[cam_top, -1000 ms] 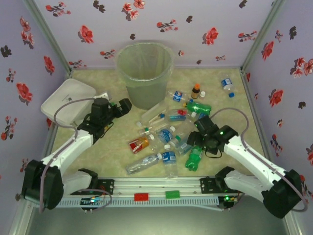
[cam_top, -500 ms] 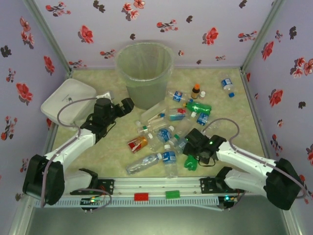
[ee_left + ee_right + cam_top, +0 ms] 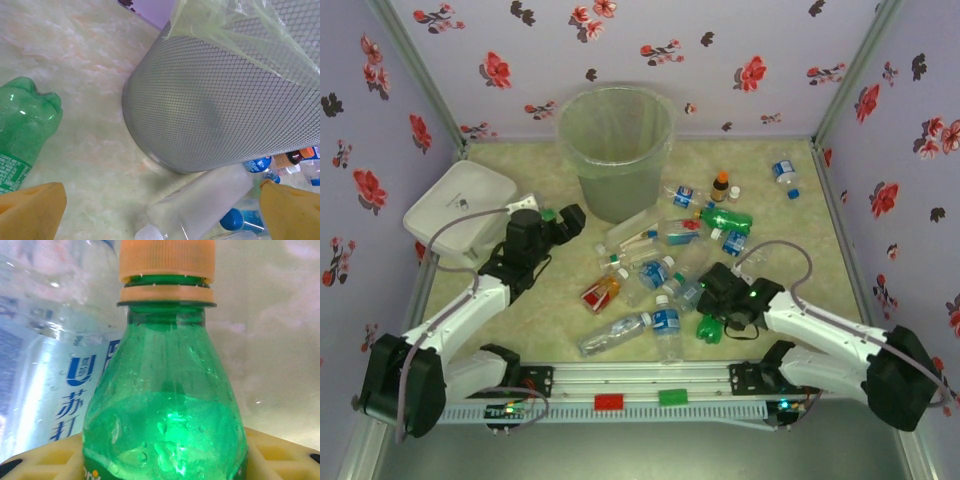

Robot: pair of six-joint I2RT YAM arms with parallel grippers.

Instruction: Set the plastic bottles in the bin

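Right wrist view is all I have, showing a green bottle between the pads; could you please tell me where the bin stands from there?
Observer: The bin stands at the far side, beyond the bottle pile, far-left of your right hand and the green bottle.
Operator: Thank you; is the left hand near it?
Observer: Yes, the left hand is just near-left of the bin, fingers open, holding nothing.
Operator: Does any bottle lie apart from the pile?
Observer: One clear blue-labelled bottle lies alone near the far-right corner.
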